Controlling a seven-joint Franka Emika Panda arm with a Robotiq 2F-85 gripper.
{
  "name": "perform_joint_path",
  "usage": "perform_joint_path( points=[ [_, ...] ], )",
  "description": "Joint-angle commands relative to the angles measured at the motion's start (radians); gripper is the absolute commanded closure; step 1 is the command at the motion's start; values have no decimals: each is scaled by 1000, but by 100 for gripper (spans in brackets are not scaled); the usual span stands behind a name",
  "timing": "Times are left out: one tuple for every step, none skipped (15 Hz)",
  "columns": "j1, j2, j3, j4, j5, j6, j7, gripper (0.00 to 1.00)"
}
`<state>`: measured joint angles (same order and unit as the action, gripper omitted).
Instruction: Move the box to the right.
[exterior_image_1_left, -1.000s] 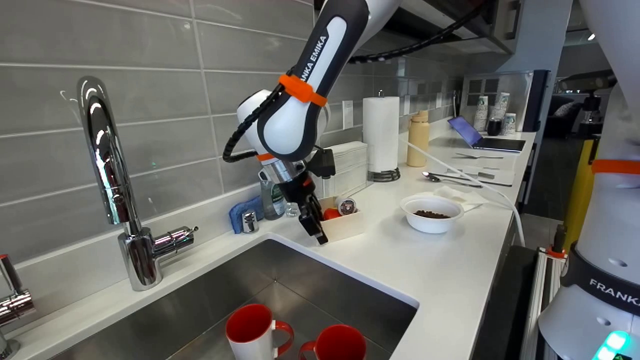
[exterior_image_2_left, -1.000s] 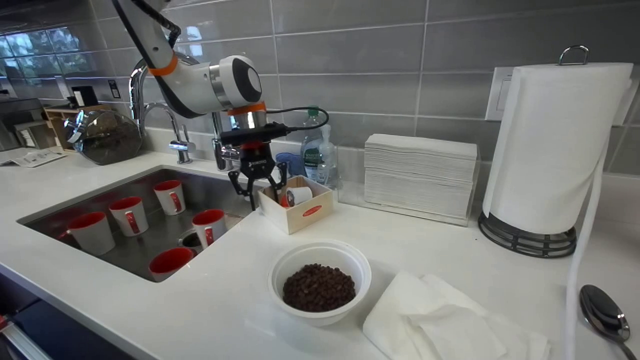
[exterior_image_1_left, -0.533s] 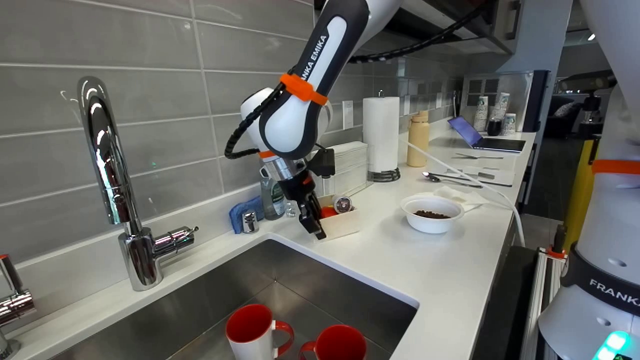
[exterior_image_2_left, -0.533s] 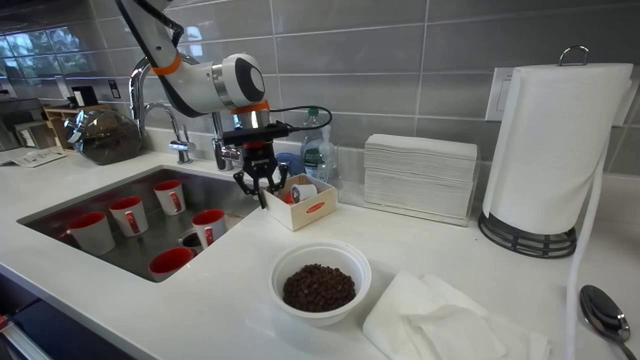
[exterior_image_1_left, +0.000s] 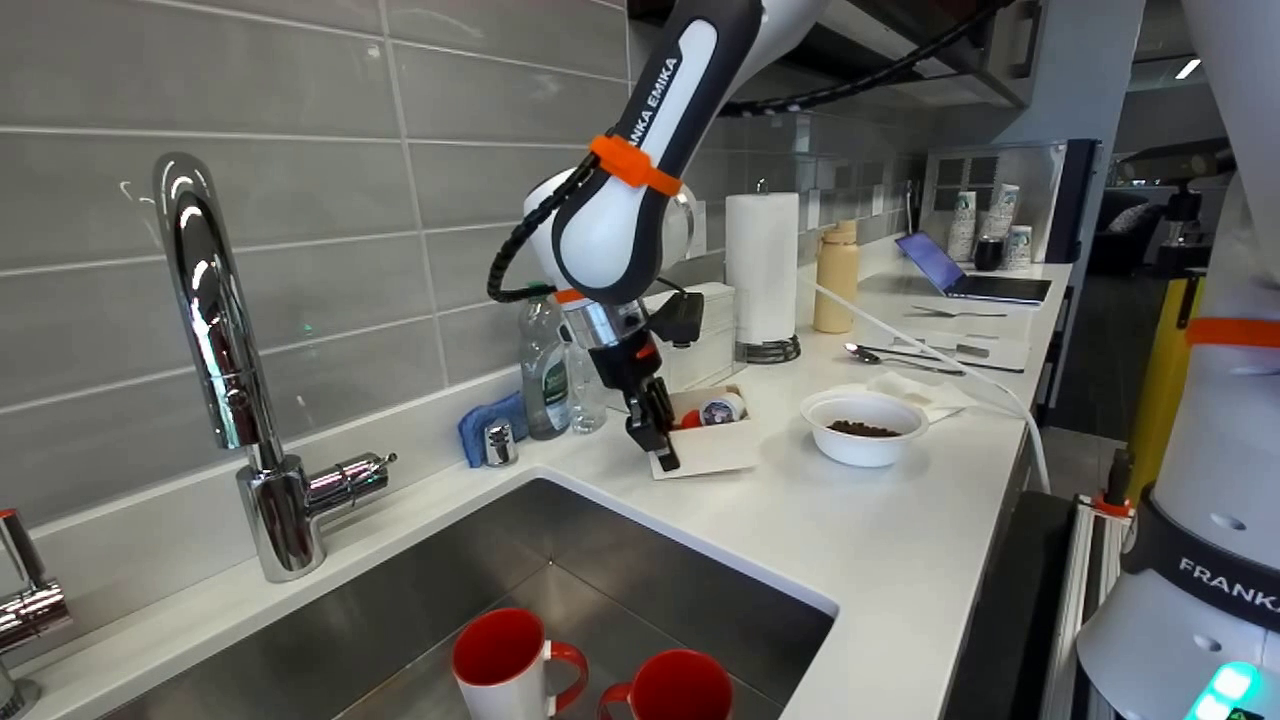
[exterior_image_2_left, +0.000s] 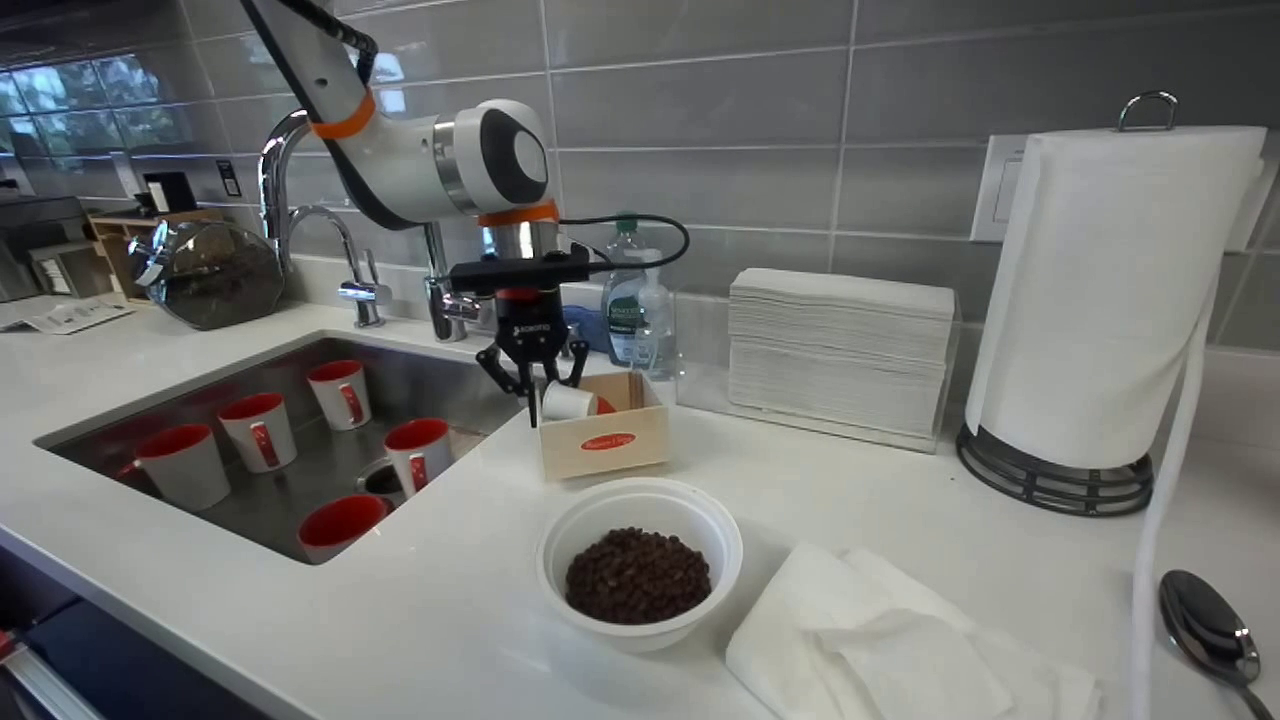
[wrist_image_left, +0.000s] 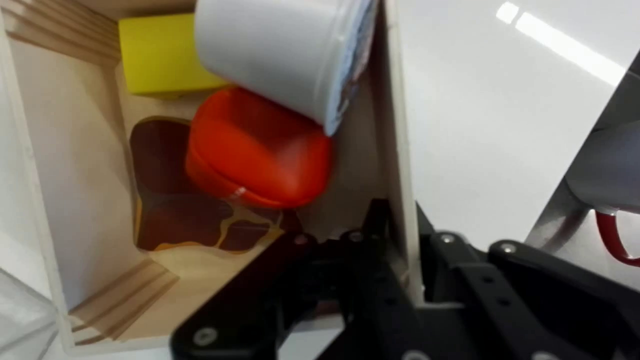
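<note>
The box, low and cream-coloured with a red oval label, stands at the sink's inner corner. My gripper is shut on one side wall, one finger inside the box and one outside. From above, the wrist view shows a white pod, a red rounded item and a yellow block lying in it. The gripper points down at the box's sink-side end. Whether the base touches the counter I cannot tell.
A white bowl of dark beans is just in front of the box. Behind are a soap bottle and stacked napkins. A paper-towel roll stands farther right. The sink holds several mugs.
The jaws, earlier spread about the wall, have closed on it. The box has turned so its label side faces an exterior view. Gripper and box have moved rightward in both exterior views.
</note>
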<state>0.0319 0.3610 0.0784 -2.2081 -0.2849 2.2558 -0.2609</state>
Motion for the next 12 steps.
perform_joint_path(
  points=[
    [-34,-54,-27,-66,43,29,-3,99],
    [-43,-59,-35,-71,54,33,0,99],
    [-53,-62,-43,-73,67,37,1,99],
    [-64,-64,-52,-71,82,40,2,99],
    [-74,-63,-60,-67,98,43,5,99],
    [-85,-61,-68,-62,116,45,7,99],
    [-94,-58,-74,-58,133,46,10,99],
    [-104,-52,-82,-54,148,53,15,99],
    [-114,-48,-90,-49,164,59,22,99],
    [-122,-44,-98,-45,180,68,33,99],
    [-128,-45,-107,-44,192,82,49,99],
    [-138,-45,-114,-37,211,94,58,99]
  ],
)
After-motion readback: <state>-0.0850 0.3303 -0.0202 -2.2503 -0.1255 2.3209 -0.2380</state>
